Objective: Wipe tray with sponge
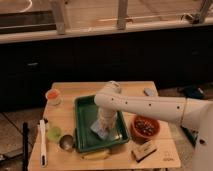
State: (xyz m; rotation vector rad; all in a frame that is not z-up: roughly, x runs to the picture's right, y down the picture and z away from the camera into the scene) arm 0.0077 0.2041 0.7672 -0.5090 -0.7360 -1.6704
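Note:
The dark green tray (83, 117) lies in the middle of the wooden table (132, 92). My white arm reaches in from the right and bends down into the tray. My gripper (103, 129) points down at the tray's floor, near its front right part. It is shut on the pale-blue sponge (97, 130), which sticks out at its tip and rests against the tray's floor.
An orange-brown bowl (145, 128) stands right of the tray, with a tan-and-white block (144, 150) in front of it. An orange cup (52, 96), a green cup (53, 133), a metal cup (66, 143) and a white utensil (42, 144) are on the left. A banana (97, 155) lies at the tray's front rim.

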